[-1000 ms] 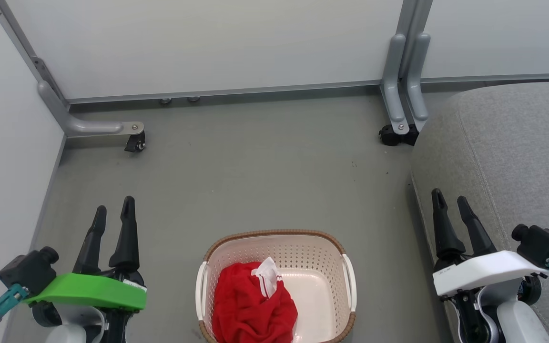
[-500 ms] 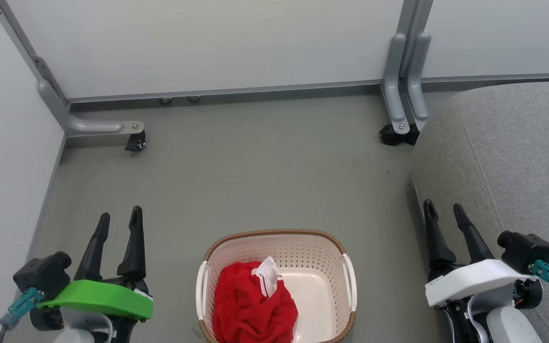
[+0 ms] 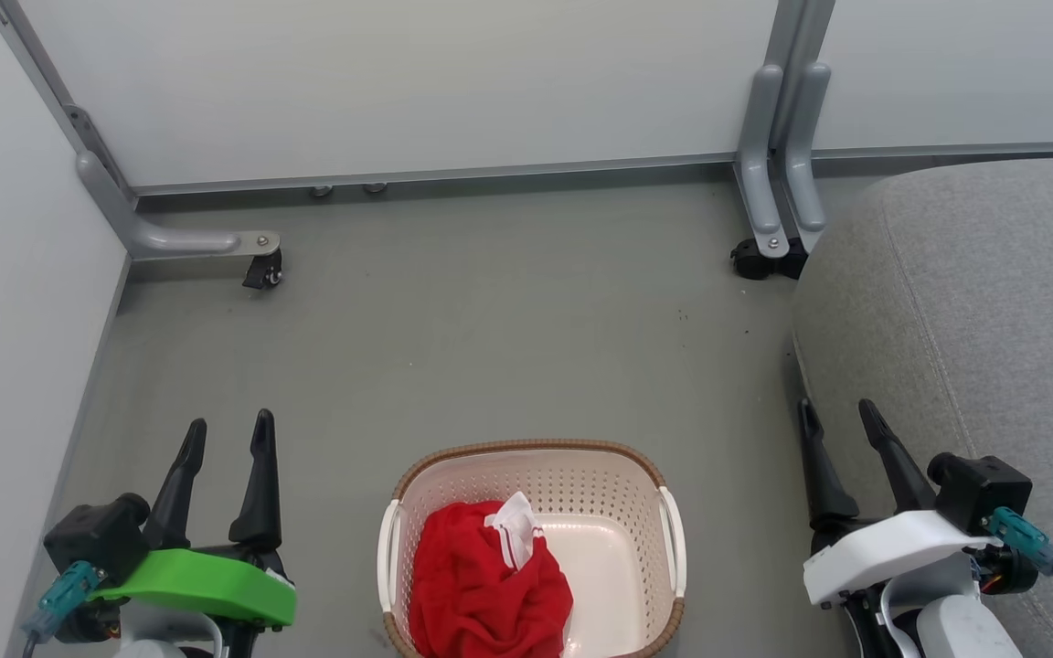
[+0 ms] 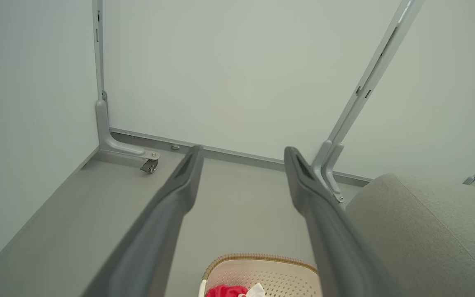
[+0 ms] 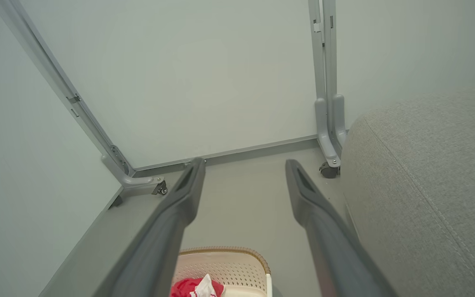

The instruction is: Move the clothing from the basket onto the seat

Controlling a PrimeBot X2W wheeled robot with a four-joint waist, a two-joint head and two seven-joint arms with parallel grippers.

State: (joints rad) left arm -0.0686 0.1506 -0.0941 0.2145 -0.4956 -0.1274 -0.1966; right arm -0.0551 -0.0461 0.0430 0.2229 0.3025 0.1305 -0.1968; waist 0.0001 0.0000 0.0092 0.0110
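The cream basket [image 3: 600,484] with a brown rim stands on the floor at the bottom middle of the head view. Red clothing [image 3: 481,585] with white trim lies bunched in its left half. The grey seat [image 3: 974,292] rises at the right. My left gripper [image 3: 227,431] hangs open left of the basket, empty. My right gripper [image 3: 835,413] hangs open between the basket and the seat's edge, empty. The left wrist view has the basket [image 4: 258,268], a bit of clothing [image 4: 227,291] and the seat [image 4: 419,231]. The right wrist view has the basket [image 5: 221,260], clothing [image 5: 186,286] and seat [image 5: 423,185].
Pale partition panels close the back and left side. Their grey feet on castors [image 3: 261,270] [image 3: 755,259] stand on the grey floor [image 3: 490,338]. Open floor lies between the basket and the back panel.
Both grippers have drawn back toward the bottom of the head view, staying open. The basket and clothing have not moved.
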